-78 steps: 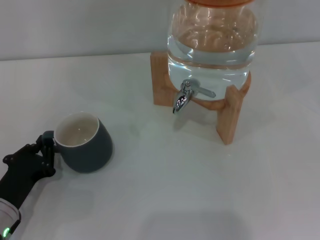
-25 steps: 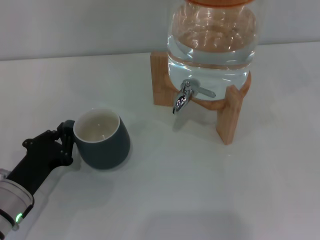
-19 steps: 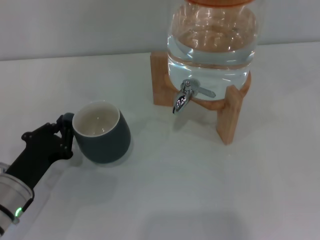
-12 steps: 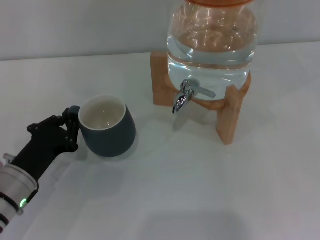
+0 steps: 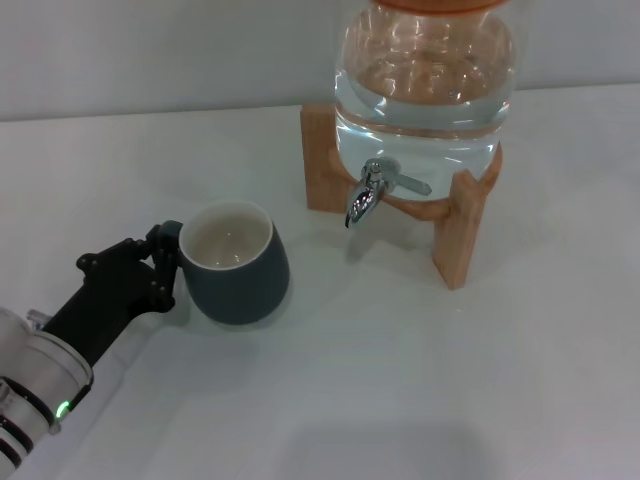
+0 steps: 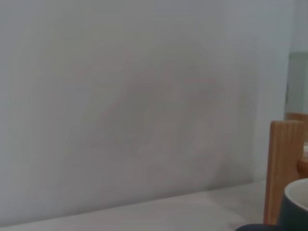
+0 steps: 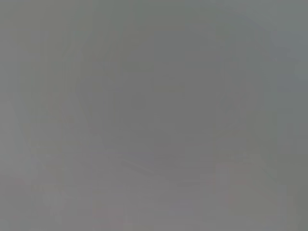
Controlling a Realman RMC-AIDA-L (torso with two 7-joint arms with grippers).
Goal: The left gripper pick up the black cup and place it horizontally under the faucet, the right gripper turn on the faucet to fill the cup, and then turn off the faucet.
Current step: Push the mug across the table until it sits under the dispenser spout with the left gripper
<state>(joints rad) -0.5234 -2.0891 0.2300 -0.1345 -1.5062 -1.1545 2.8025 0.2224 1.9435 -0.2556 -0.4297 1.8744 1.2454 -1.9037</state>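
The left gripper [image 5: 165,262] is clamped on the loop handle of the black cup [image 5: 236,265], its black fingers [image 5: 160,285] pinching the handle from the cup's left side, with the black wrist running back to the white-and-grey arm [image 5: 30,395] and its green light at the lower left of the head view. The cup stands upright with its mouth facing up, and its cream-white inside shows no liquid. Whether its base touches the white tabletop [image 5: 420,390] or hangs just above it cannot be told. The cup is to the left of and nearer the robot than the faucet [image 5: 366,192], not under the spout. The chrome faucet points down and slightly left, its flat lever sticking out to the right. It is fitted low on the clear glass water jar [image 5: 428,85], which holds water to a high level. The jar sits in a wooden stand [image 5: 455,235] with upright legs. In the left wrist view a rim of the cup [image 6: 296,204] and one wooden leg [image 6: 284,168] show at the edge against a plain wall. The right gripper does not appear in any view; the right wrist view shows only a featureless grey.
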